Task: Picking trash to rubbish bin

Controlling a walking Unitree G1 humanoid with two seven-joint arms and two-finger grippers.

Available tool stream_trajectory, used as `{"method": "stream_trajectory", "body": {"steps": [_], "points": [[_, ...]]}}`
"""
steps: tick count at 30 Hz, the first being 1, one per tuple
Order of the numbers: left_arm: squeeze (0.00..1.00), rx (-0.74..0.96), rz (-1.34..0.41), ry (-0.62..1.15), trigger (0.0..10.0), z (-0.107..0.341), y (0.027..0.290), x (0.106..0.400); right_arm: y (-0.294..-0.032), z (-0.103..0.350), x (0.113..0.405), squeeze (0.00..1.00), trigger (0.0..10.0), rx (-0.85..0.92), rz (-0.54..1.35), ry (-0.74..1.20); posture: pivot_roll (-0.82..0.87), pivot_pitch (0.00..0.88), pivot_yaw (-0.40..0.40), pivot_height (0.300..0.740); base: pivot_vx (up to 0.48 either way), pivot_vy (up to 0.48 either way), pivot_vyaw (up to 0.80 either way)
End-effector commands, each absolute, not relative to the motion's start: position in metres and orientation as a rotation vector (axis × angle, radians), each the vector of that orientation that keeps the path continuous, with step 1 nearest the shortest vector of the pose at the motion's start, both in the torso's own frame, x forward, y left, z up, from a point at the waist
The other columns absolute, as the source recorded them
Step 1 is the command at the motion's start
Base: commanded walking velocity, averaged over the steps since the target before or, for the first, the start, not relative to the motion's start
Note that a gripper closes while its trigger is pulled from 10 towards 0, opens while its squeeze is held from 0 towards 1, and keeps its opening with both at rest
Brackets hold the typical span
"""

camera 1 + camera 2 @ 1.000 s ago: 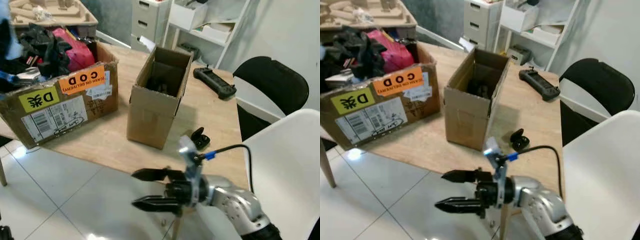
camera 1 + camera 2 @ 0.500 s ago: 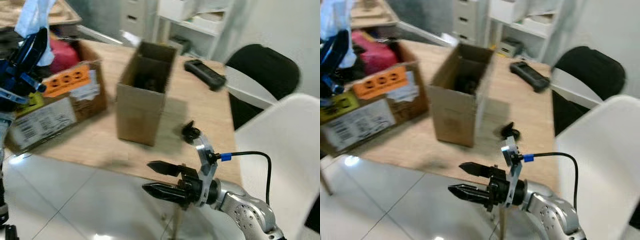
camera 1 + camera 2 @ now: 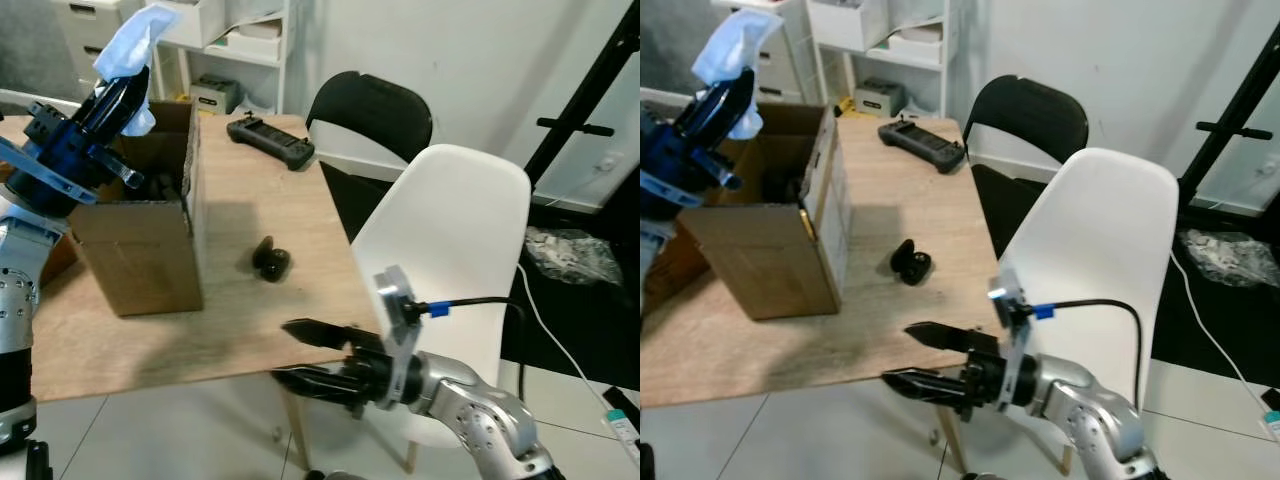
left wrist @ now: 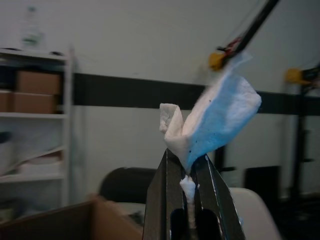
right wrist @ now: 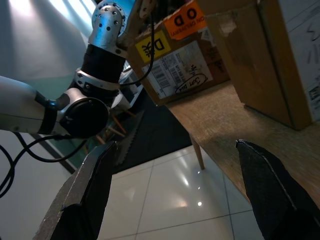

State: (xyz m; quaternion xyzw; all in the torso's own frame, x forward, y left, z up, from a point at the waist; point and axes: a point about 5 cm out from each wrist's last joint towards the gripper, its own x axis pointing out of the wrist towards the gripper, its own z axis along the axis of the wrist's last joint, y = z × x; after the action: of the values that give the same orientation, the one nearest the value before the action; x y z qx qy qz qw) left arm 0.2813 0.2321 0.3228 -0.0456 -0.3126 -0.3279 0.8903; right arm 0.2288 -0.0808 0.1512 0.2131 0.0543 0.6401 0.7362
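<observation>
Standing at the corner of a light wooden table in a white-walled room, the robot holds its left gripper raised above an open cardboard box, its fingers pressed together on a crumpled blue-and-white tissue that sticks up past the fingertips. The wrist view shows the same tissue pinched between the two black fingers, with a rim of the box below. The right gripper hangs low past the table's near edge, over the pale tiled floor, fingers spread and holding nothing. On the table, a small black earbud case lies open just right of the box, and a black handheld controller rests near the far edge. A white plastic chair stands at the table's right side with a black chair behind it. White shelving lines the far wall, and a clear plastic bag lies on the dark floor to the right
</observation>
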Motion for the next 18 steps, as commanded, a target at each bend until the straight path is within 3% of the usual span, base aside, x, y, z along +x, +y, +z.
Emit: {"method": "stream_trajectory", "body": {"steps": [1,10,18], "points": [[0.00,0.022,-0.629,-0.645,10.0,0.330,0.231,0.283,-0.080,0.154,0.232,0.00,10.0,0.437,1.396,0.111,0.03,0.108,-0.028,0.740,0.000,0.000,0.00],[0.00,0.176,-0.553,-0.618,10.0,0.335,0.234,0.283,-0.084,0.163,0.241,0.00,10.0,0.422,1.348,0.054,0.04,0.108,-0.028,0.740,0.000,0.000,0.00],[0.00,0.352,-0.437,-0.574,10.0,0.342,0.242,0.287,-0.107,0.191,0.262,0.00,10.0,0.428,1.185,-0.111,0.04,0.105,-0.026,0.740,0.000,0.000,0.00]]}}
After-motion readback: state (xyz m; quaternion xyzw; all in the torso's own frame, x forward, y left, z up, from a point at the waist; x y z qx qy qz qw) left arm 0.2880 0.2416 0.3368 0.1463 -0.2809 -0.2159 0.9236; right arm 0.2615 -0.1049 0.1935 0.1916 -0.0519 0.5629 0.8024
